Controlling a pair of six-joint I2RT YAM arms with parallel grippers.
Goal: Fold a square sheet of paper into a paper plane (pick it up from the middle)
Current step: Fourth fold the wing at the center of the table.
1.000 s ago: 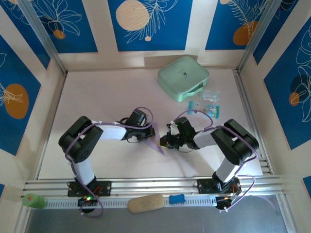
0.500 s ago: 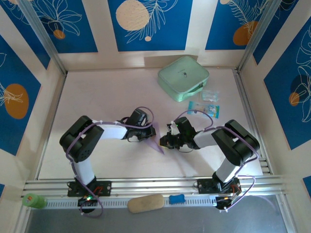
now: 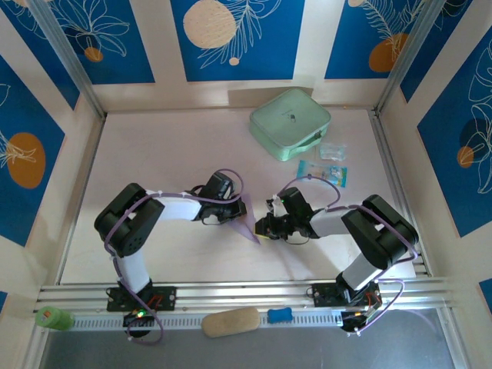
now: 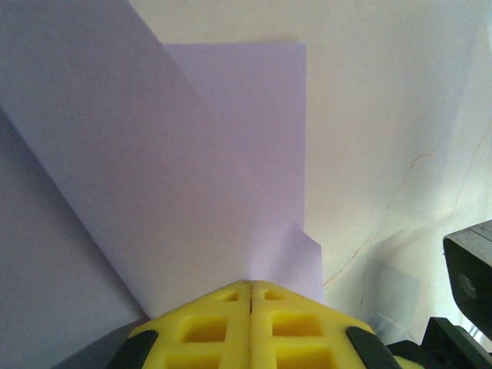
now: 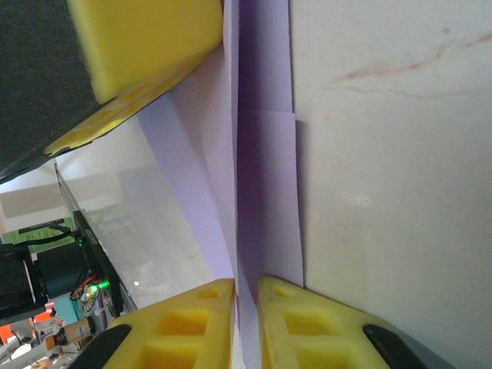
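1. Left gripper (image 4: pixel 250 286): fingers clenched flush, with no gap between them; they pinch the left side of the folded paper sheet (image 4: pixel 192 192); this grip is unchanged over the last second.
2. Right gripper (image 5: pixel 246 286): the jaws have just gone from a closed pinch to a narrow gap; a folded edge of the sheet stands in that gap and looks loose rather than squeezed.
3. Right arm: in the top view the elbow has swung outward and toward the near edge; the wrist has stayed close to the sheet.
4. Sheet location: partly folded into a narrow pointed strip; it lies between the two grippers, low over the table (image 3: pixel 154 154); whether it rests on the surface cannot be told.
5. Assessment: the right gripper is probably releasing after pressing a crease, so the left grip alone secures the sheet; the plane is not finished; a released flap may spring open, so the left pinch should be kept.
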